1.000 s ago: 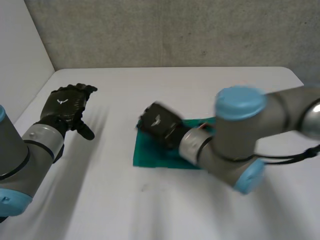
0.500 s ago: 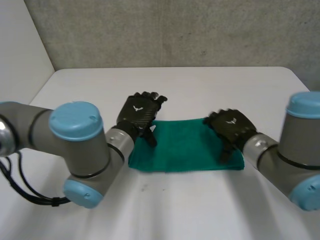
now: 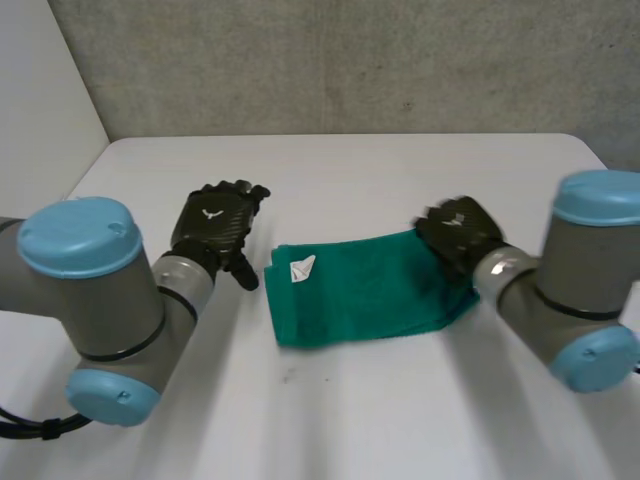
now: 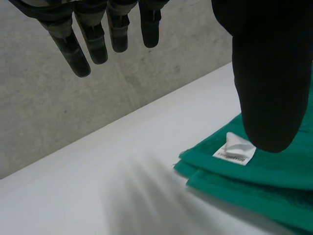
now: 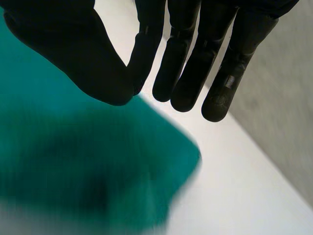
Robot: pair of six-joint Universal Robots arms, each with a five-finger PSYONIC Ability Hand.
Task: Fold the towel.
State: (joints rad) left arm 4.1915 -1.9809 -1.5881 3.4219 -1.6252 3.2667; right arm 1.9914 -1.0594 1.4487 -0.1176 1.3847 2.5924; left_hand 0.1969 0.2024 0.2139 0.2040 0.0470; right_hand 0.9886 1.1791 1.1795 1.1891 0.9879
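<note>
A green towel (image 3: 360, 285) lies folded on the white table (image 3: 350, 170), slightly askew, with a white label (image 3: 302, 268) at its left end. My left hand (image 3: 215, 225) hovers just left of the towel, apart from it, fingers straight and open. In the left wrist view its thumb (image 4: 266, 73) hangs over the label (image 4: 235, 149) and the towel's layered corner (image 4: 274, 181). My right hand (image 3: 458, 235) sits on the towel's right end. In the right wrist view its thumb (image 5: 73, 44) meets a fingertip (image 5: 142, 73) right at the towel's edge (image 5: 73, 161), pinching it.
A grey wall (image 3: 330, 60) stands behind the table's far edge. Bare tabletop surrounds the towel on every side, with wide room in front (image 3: 330, 420). Both arms' elbows sit low at the near corners of the table.
My left hand has drawn back leftward off the towel's left edge. My right hand has closed at the right end. The towel now lies skewed, with its label showing.
</note>
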